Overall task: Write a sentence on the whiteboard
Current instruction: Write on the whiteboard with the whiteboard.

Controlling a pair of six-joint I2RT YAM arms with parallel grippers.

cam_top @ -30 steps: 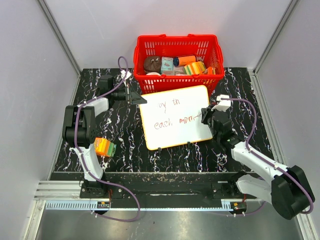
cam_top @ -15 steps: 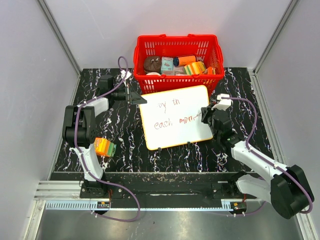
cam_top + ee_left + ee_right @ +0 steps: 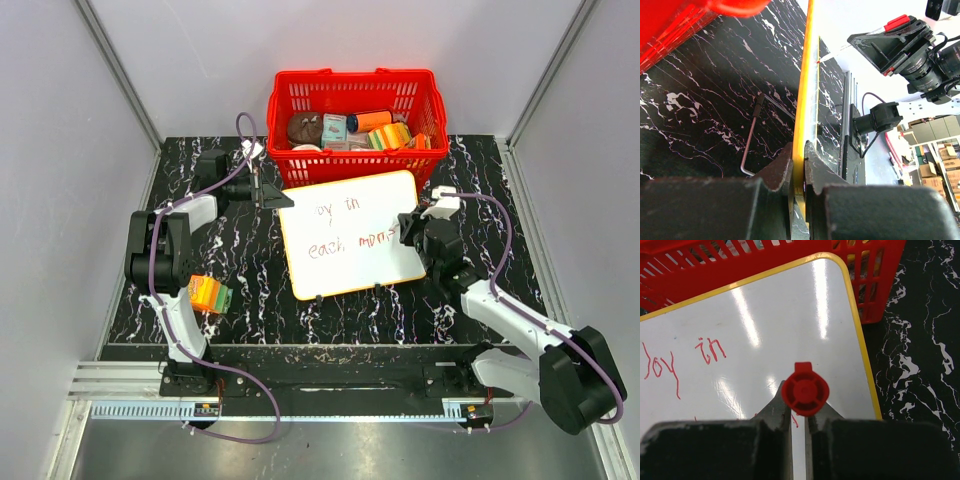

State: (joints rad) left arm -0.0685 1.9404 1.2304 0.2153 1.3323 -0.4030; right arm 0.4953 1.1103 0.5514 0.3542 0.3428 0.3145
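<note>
right gripper (image 3: pixel 406 232), marker (image 3: pixel 805 392) shifted left, sentence (image 3: pixel 350 243) longer

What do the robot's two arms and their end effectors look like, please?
The left arm and right arm both alternate white link shells with bulky black joint housings. A thin purple cable loops along each. The left end effector and right end effector have dark, matte, wedge-shaped fingers.
</note>
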